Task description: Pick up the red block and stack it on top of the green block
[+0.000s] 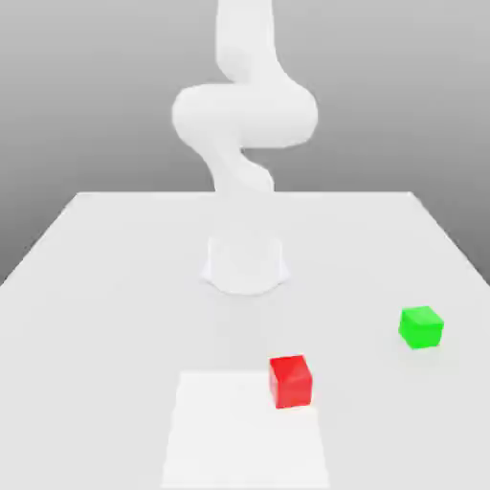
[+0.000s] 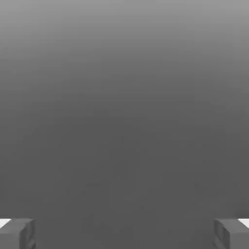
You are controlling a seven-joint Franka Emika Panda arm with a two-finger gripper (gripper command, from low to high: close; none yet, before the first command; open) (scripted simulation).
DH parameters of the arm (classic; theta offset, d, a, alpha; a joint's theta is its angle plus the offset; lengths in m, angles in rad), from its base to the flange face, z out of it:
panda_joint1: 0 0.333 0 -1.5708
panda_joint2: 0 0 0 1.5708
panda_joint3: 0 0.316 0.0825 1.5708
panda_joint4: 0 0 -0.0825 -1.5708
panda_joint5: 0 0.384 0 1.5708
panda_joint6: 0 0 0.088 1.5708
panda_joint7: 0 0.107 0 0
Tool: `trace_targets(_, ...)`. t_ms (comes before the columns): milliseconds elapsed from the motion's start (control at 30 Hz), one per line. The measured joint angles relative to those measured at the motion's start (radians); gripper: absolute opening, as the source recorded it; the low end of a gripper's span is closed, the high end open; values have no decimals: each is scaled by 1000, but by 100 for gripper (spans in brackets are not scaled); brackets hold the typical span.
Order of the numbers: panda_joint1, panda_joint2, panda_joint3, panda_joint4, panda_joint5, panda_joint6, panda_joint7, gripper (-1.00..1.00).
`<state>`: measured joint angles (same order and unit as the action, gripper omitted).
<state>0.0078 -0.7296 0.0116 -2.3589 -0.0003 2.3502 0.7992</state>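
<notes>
The desk (image 1: 96,316), broad, flat and pale with a matt look, seemed to lie well below the hand (image 2: 124,233), judging by the white arm (image 1: 245,115), which rose in smooth, rounded segments past the exterior view's top. A paler four-sided patch (image 1: 239,440), plain and smooth, lay on the desk, likewise lower than the hand by that reading. The hand itself stood wide open, its two blocky grey fingers far apart with nothing held between them

The red block (image 1: 291,383), a plain, flat-faced cube with crisp edges, rested at a corner of the patch, apart from the hand and probably far beneath it. The green block (image 1: 421,328), equally plain and cube-like, sat on the desk towards the exterior view's right, also apart from the hand and probably below it

The step in hand was the approach to the red block. Done well, it called for the hand to come over the block's middle, turn its fingers parallel to two opposite faces, and descend straight with even clearance before closing. A skewed grip could have twisted the cube; a square one would have made it easier to set flat on the green block
</notes>
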Motion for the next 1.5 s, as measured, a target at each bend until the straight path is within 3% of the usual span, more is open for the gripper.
trace_targets(567, 81, 626, 73, -476, 11, 430, -17, 0)
trace_targets(800, 117, 897, 32, -476, -48, 653, 26, 0)
trace_targets(833, 125, 927, 23, -472, -55, 678, 30, -100)
trace_targets(1067, 125, 931, 22, -472, -60, 682, 35, -100)
trace_targets(1300, 117, 704, 47, -504, 4, 488, -13, -100)
trace_targets(1500, 269, 639, 125, -502, 37, 421, -149, -100)
